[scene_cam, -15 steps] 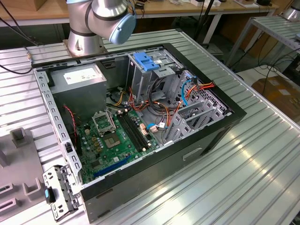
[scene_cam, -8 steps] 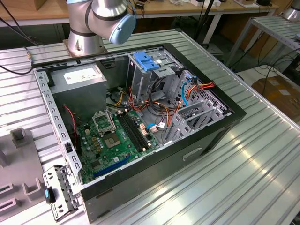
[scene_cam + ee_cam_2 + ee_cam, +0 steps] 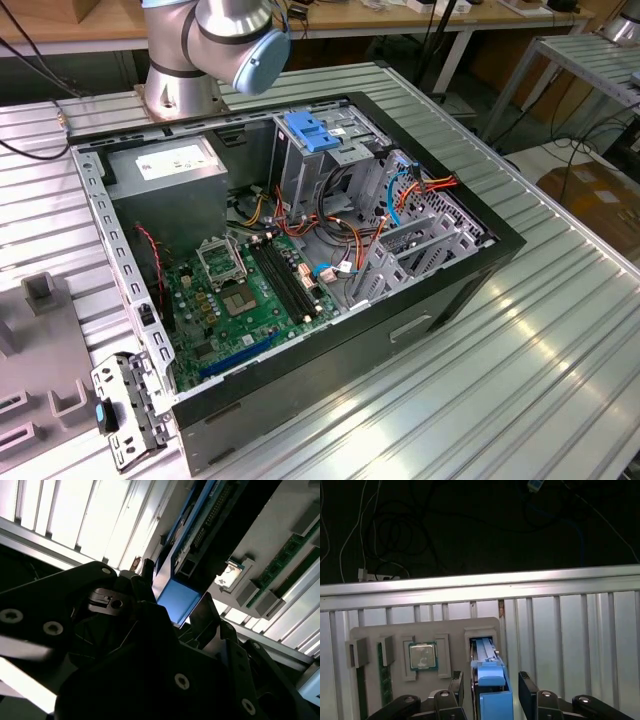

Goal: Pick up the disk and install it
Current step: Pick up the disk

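I am looking down the claw (image 3: 491, 676) at the disk (image 3: 491, 694), which is standing on edge in a slot of the grey parts tray (image 3: 395, 630) on the ribbed metal table (image 3: 570, 640), outside the open computer case (image 3: 400, 290). The disk is lying dead ahead between the two fingers (image 3: 458, 682), its long axis running straight away from the wrist, in line with the gap. The claw is standing released: in the first wrist view a sliver of space is showing on each side of the blue rails, so nothing is being grasped. A processor chip (image 3: 423, 656) is sitting in the neighbouring pocket. In the exterior view the arm's shoulder joint (image 3: 240, 45) is sitting behind the case. I judge the wrist is hanging low over the tray.
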`<state>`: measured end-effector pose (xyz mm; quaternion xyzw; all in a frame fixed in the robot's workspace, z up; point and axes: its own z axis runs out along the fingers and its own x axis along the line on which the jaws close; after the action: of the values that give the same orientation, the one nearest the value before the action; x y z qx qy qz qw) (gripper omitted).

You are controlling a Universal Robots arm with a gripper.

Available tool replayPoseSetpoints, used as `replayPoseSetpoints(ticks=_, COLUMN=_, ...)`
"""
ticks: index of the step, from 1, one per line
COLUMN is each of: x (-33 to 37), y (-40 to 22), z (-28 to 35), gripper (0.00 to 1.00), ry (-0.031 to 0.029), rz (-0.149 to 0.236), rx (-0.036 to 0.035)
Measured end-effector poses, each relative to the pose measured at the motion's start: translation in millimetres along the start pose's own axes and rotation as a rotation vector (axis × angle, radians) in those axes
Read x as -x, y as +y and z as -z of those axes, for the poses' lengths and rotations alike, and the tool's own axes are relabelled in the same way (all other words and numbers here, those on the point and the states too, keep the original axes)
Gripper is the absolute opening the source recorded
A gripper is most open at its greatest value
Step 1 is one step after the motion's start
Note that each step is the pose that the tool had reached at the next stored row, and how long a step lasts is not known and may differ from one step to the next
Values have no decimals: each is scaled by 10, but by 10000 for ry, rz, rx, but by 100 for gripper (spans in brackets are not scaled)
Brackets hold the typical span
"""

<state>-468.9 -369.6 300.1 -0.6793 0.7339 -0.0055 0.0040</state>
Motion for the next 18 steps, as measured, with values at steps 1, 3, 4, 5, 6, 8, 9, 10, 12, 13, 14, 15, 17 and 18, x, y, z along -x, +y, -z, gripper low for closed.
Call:
replayPoseSetpoints(ticks=1, x=0, y=0, z=-11, gripper=56, ry=3, rz=-53, rx=20)
replayPoseSetpoints(ticks=3, x=0, y=0, z=-15, gripper=56, ry=5, rz=-95, rx=38)
replayPoseSetpoints(ticks=4, x=0, y=0, z=-15, gripper=56, ry=5, rz=-96, rx=38)
replayPoseSetpoints(ticks=5, x=0, y=-1, z=-16, gripper=56, ry=5, rz=-96, rx=38)
replayPoseSetpoints(ticks=6, x=0, y=-1, z=-17, gripper=56, ry=4, rz=-97, rx=37)
replayPoseSetpoints(ticks=8, x=0, y=-2, z=-29, gripper=56, ry=4, rz=-96, rx=37)
replayPoseSetpoints(ticks=9, x=0, y=-3, z=-38, gripper=56, ry=4, rz=-96, rx=36)
replayPoseSetpoints(ticks=10, x=0, y=-2, z=-46, gripper=56, ry=3, rz=-96, rx=35)
replayPoseSetpoints(ticks=12, x=0, y=-2, z=-51, gripper=56, ry=6, rz=-58, rx=39)
replayPoseSetpoints(ticks=13, x=0, y=-2, z=-53, gripper=56, ry=5, rz=11, rx=39)
replayPoseSetpoints(ticks=14, x=0, y=-2, z=-55, gripper=56, ry=3, rz=84, rx=37)
replayPoseSetpoints(ticks=15, x=0, y=-3, z=-56, gripper=56, ry=2, rz=121, rx=37)
replayPoseSetpoints(ticks=17, x=0, y=-3, z=-56, gripper=56, ry=2, rz=135, rx=36)
replayPoseSetpoints(ticks=18, x=0, y=-2, z=-56, gripper=56, ry=2, rz=136, rx=37)
